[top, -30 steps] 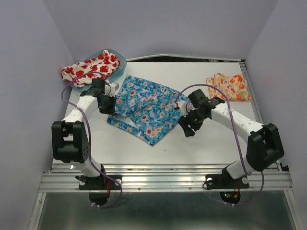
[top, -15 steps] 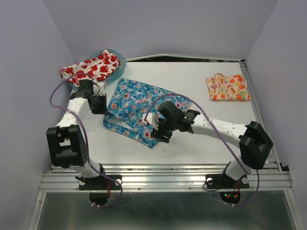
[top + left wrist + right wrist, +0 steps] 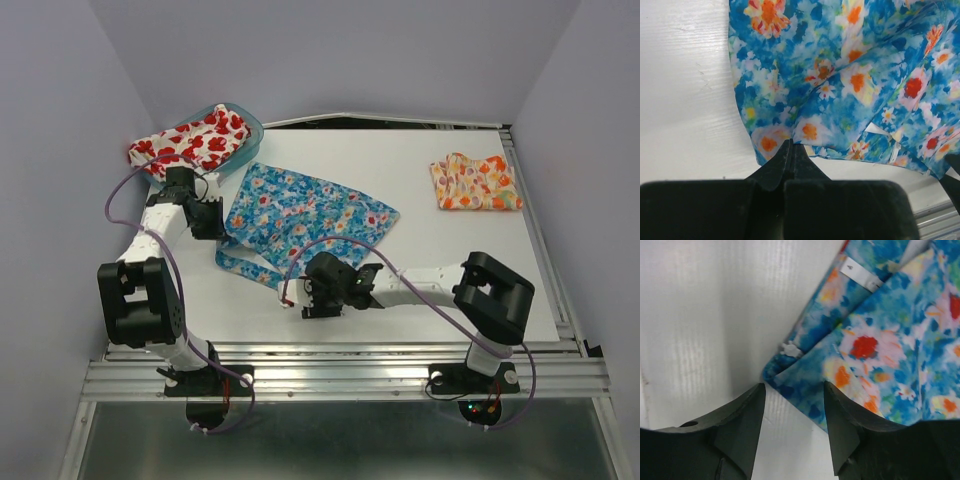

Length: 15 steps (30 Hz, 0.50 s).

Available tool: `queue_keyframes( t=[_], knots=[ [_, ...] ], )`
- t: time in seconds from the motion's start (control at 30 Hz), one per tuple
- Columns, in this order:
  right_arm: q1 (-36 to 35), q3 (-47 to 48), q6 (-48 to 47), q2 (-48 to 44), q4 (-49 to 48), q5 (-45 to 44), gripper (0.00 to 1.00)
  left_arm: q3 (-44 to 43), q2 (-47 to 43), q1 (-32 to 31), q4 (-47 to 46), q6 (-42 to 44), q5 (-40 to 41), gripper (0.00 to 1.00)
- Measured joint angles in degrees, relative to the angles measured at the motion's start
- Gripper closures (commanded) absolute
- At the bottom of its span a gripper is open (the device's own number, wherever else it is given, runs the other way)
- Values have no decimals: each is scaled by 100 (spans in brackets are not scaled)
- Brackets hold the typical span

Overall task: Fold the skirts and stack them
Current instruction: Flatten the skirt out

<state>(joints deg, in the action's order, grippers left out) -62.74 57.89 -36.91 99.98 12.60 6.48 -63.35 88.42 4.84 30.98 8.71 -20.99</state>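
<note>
The blue skirt [image 3: 305,215] lies spread in the middle of the table. My left gripper [image 3: 207,220] is shut on its left edge; in the left wrist view the black jaws [image 3: 790,146] pinch the hem of the blue skirt [image 3: 850,75]. My right gripper [image 3: 300,293] sits low at the skirt's near corner. Its fingers [image 3: 747,410] stand open, with the corner of the blue skirt [image 3: 805,385] lying between the tips. The white skirt with red poppies [image 3: 190,140] lies at the back left. The orange-yellow skirt [image 3: 475,182] lies folded at the back right.
A translucent teal tub [image 3: 250,128] sits under the poppy skirt at the back left. Grey walls close in the table on three sides. A metal rail [image 3: 340,372] runs along the near edge by the arm bases.
The right arm has swung from the blue skirt's right side down to its near corner, its jaws narrowing a little. The left gripper drew the skirt's edge leftward, then held still.
</note>
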Motion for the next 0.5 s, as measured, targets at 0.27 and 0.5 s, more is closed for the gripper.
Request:
queue_keyframes(
  t=[0.27, 0.5],
  knots=[
    [2, -428, -339, -7, -1025, -468, 99, -138, 0, 0, 46, 50, -4, 100],
    [404, -623, -330, -562, -1005, -848, 99, -697, -37, 15, 258, 201, 258, 100]
  ],
)
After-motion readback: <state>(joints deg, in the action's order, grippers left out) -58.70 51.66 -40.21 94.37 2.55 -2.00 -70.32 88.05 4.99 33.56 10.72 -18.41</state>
